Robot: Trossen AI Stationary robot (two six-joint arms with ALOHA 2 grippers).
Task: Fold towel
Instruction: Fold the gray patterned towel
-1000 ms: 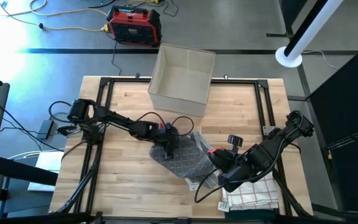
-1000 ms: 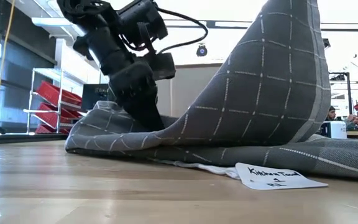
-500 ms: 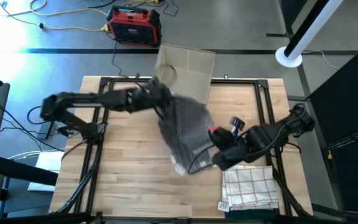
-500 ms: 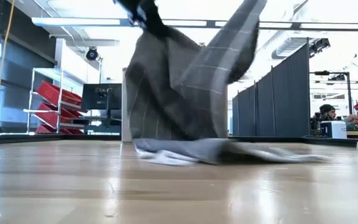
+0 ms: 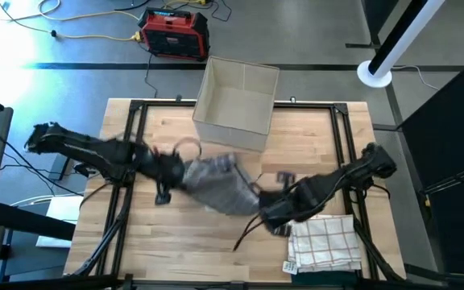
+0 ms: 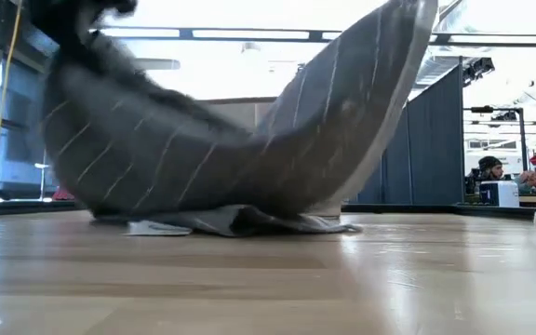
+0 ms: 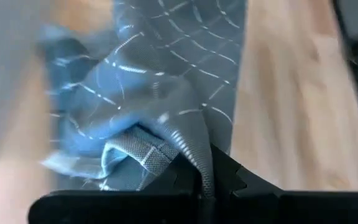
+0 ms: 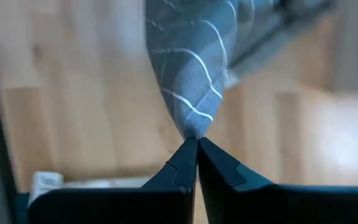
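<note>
My right hand (image 8: 196, 144) and my left hand (image 7: 205, 180) each pinch the grey checked towel (image 5: 220, 184), which sags mid-bench (image 5: 176, 242). A folded white checked towel (image 5: 325, 244) lies near the front right corner. At the far edge, the cardboard box (image 5: 236, 101) looks empty. Beyond, a red case (image 5: 174, 32) sits on the floor.

**Grey floor, bright ceiling lights**

A grey floor (image 5: 47, 89) surrounded the wooden table (image 5: 176, 242). A red case (image 5: 174, 32) and yellow cable (image 5: 79, 36) lay on it. Dark partitions (image 6: 417, 149) stood under long ceiling lights (image 6: 249, 34).
</note>
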